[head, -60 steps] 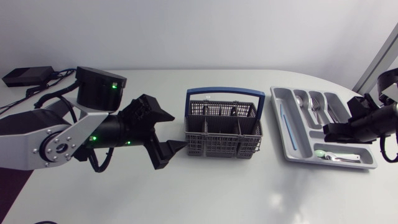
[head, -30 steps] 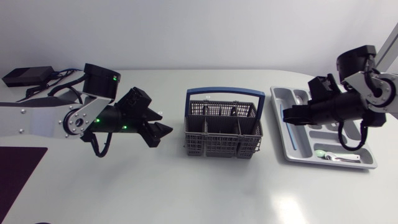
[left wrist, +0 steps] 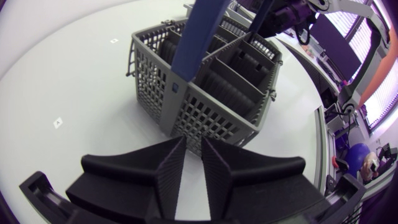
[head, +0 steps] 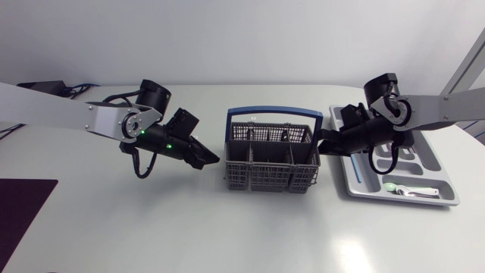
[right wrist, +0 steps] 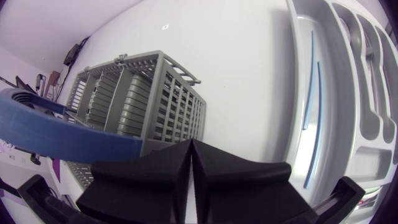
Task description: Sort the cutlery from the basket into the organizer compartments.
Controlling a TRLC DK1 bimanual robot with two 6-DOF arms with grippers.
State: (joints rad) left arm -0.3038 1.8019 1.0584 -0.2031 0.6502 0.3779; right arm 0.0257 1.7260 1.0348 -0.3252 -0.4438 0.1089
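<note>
The grey mesh cutlery basket point(head: 273, 163) with a blue handle point(head: 274, 111) stands mid-table. I can make out no cutlery inside it. My left gripper point(head: 208, 159) sits low at its left side, a narrow empty gap between the fingers; in the left wrist view the basket point(left wrist: 211, 87) is just ahead of that gripper point(left wrist: 193, 144). My right gripper point(head: 322, 146) is at the basket's right side, shut on nothing. The right wrist view has its gripper point(right wrist: 191, 144) between the basket point(right wrist: 143, 99) and the organizer point(right wrist: 298, 93). The grey organizer point(head: 402, 199) holds spoons point(head: 383, 125) and a small green-tipped piece point(head: 409, 189).
A thin blue stick point(right wrist: 314, 93) lies in the organizer's long compartment nearest the basket. A black box with cables point(head: 42, 85) sits at the back left. A dark mat point(head: 23, 201) covers the front left corner. Bare tabletop stretches in front of the basket.
My left arm stretched out rightward, bringing its gripper close to the basket. My right arm swung left from over the organizer to the basket's right side, and its fingers closed.
</note>
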